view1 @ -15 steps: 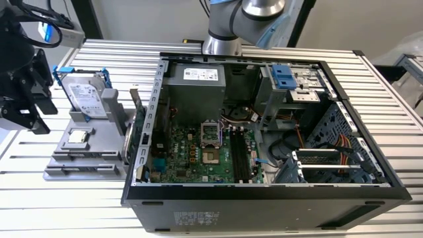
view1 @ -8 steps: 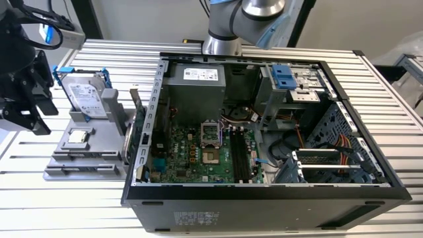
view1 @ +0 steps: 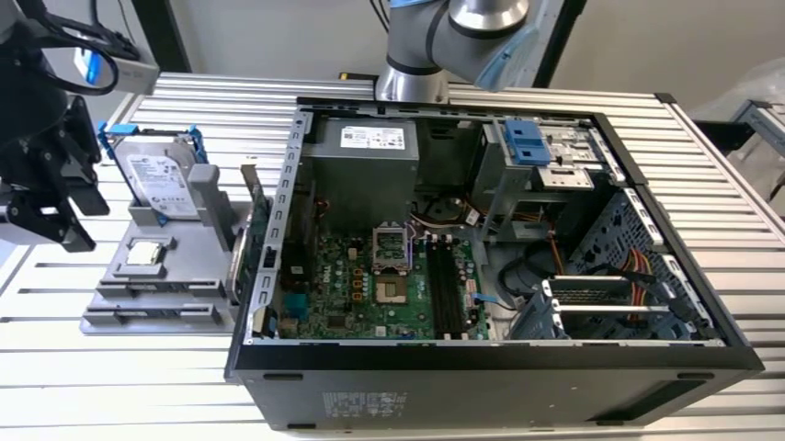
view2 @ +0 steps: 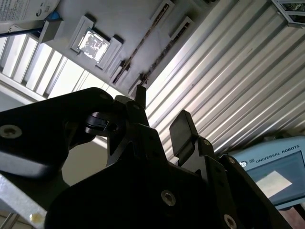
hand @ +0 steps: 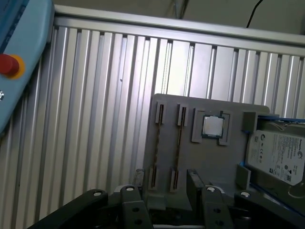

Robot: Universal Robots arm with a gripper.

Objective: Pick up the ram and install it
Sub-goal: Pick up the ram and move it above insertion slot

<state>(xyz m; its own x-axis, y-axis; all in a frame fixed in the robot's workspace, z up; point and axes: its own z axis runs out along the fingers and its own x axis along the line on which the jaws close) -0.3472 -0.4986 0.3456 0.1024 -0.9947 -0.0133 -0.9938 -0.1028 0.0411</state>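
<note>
Claw (hand: 166, 186) hangs spread and empty over grey holder (hand: 209, 162), where ram (hand: 178, 143) stands on edge, lower centre of first wrist view, near processor (hand: 212, 126); judgement: centre over stick, square to its faces, descend straight.

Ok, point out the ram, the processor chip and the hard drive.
ram (hand: 178, 145): first wrist view, thin upper edge, mid-length.
processor chip (hand: 212, 126): first wrist view, centre of silver lid.
hard drive (hand: 279, 155): first wrist view, middle of labelled face.
</note>
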